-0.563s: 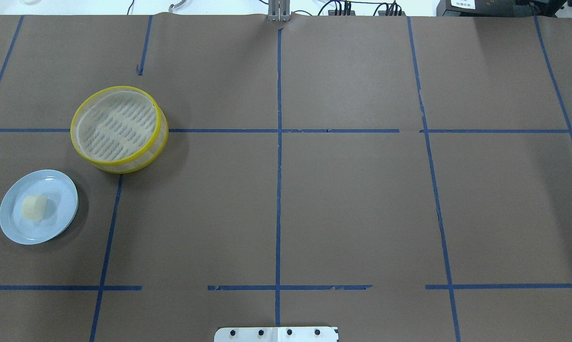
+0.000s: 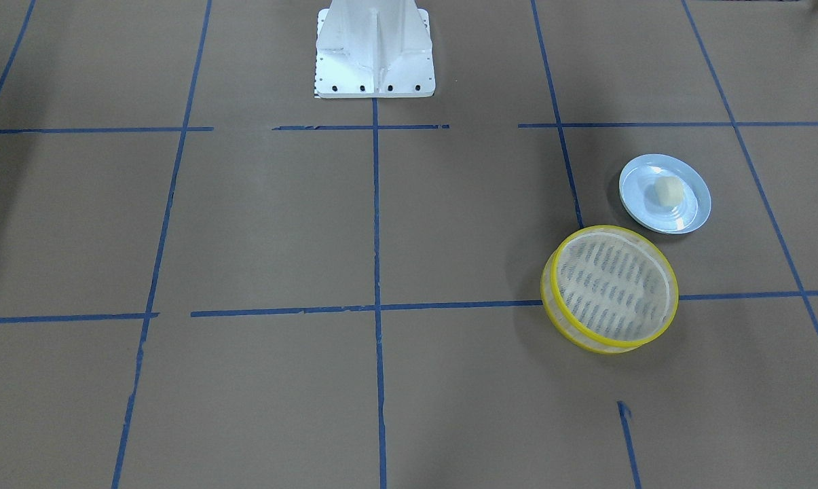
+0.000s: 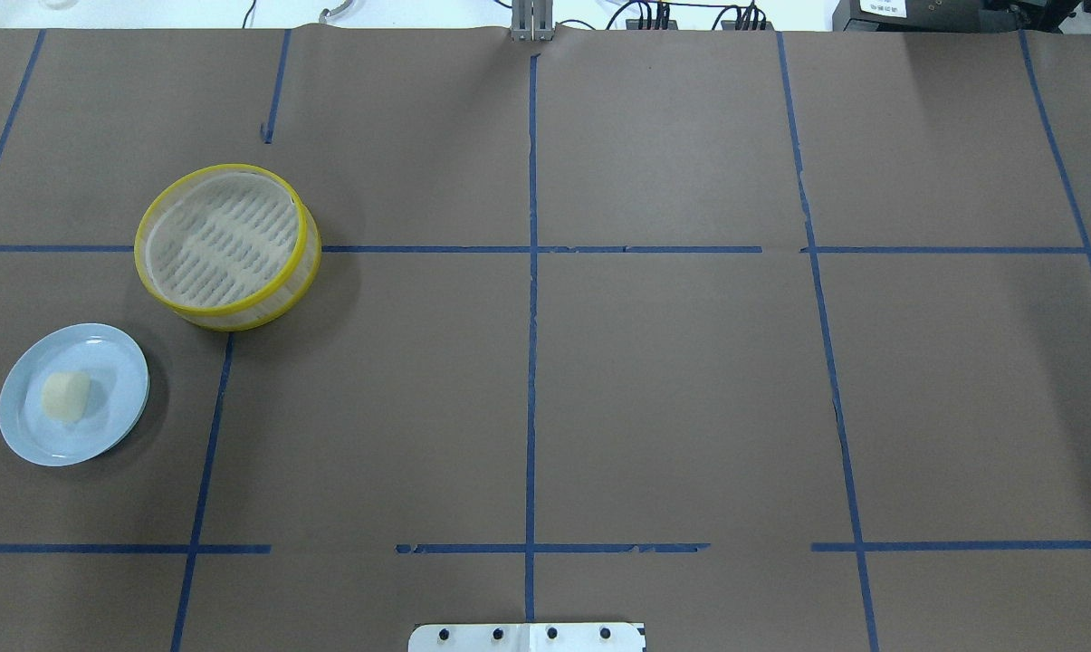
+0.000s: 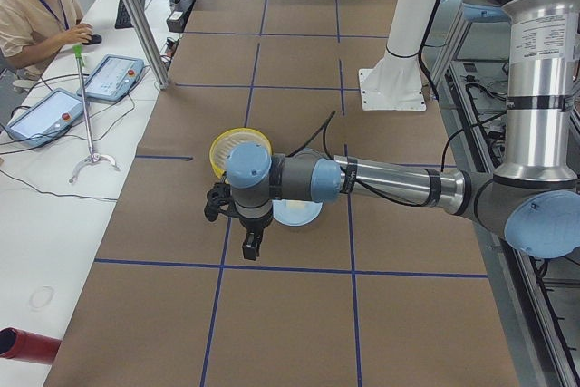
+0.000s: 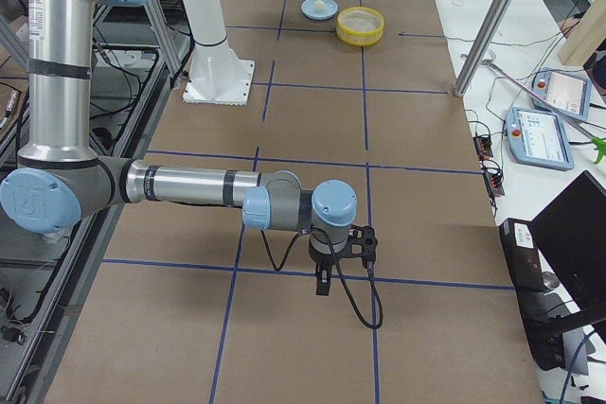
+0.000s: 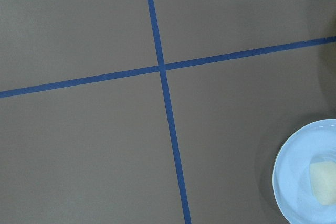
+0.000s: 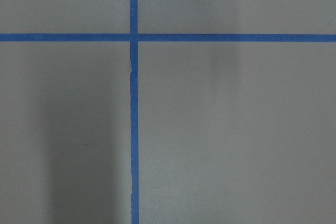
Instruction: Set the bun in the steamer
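Observation:
The cream-white bun lies on a pale blue plate at the table's left. It also shows in the front view and in the left wrist view. The yellow-rimmed steamer stands empty just beyond the plate, and shows in the front view. My left gripper hangs above the table beside the plate, seen only in the left side view. My right gripper hangs over bare table far from both, seen only in the right side view. I cannot tell whether either is open or shut.
Brown paper with blue tape lines covers the table. The white robot base stands at the near middle edge. An operator sits with tablets at a side desk beyond the table.

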Controlling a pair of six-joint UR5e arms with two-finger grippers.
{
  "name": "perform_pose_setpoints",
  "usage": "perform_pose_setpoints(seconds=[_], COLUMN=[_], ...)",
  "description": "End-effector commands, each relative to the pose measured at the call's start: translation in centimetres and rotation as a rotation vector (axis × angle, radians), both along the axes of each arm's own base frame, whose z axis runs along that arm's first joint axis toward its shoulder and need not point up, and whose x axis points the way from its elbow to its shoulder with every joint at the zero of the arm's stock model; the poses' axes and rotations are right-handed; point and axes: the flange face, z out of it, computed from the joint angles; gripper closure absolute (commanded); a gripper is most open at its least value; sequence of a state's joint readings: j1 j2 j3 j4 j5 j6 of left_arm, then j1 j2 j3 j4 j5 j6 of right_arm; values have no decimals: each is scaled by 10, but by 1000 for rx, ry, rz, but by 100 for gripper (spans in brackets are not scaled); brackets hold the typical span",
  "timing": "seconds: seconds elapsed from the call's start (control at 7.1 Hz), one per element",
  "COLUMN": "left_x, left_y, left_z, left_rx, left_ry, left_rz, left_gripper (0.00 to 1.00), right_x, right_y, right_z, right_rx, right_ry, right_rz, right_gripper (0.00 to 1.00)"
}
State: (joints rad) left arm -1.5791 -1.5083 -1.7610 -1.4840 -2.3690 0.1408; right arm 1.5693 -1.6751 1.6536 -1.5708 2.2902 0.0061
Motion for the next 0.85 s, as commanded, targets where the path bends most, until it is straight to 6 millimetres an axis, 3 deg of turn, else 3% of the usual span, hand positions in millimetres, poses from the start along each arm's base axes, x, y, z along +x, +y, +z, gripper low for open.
perform_pose_setpoints(seconds=[0.0, 0.14, 0.42, 0.7], left_x=[6, 11, 94, 191], left_y=[-6, -8, -17, -8], left_z=[-8, -12, -30, -52], left_rx=[74, 30, -11, -119], left_ry=[6, 21, 67, 128], left_rz=[9, -33, -29, -75], left_gripper=[0, 0, 0, 0], right_x=[0, 0, 0, 0], right_y=[0, 0, 0, 0], right_z=[0, 0, 0, 0], right_rx=[0, 0, 0, 0], right_ry=[0, 0, 0, 0], right_rz=[0, 0, 0, 0], right_gripper=[0, 0, 0, 0])
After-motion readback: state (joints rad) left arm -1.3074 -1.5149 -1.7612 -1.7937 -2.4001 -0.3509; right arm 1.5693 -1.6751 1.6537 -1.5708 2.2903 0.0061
